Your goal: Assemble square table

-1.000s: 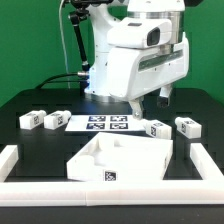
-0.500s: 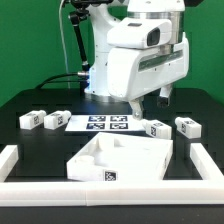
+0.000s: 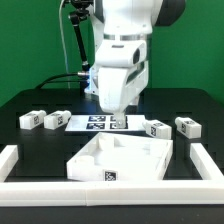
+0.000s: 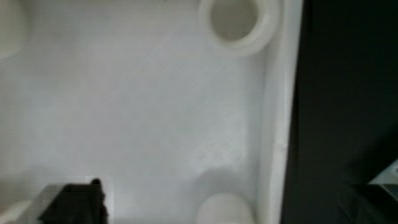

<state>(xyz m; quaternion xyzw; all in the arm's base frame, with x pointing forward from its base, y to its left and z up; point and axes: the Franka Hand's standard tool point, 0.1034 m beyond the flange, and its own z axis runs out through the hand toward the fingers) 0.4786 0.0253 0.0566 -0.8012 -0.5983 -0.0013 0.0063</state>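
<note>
- A flat green wall fills everything behind.
- The tabletop is matte black.
- A low white border wall edges its near side.

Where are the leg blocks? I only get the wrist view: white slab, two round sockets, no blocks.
Observer: All four lie loose on the black table. Two leg blocks are at the exterior view's left and two at its right.
Operator: And the gripper against them?
Observer: The gripper hangs between the two pairs. In the exterior view it lines up with the marker board, above the far edge of the slab.
</note>
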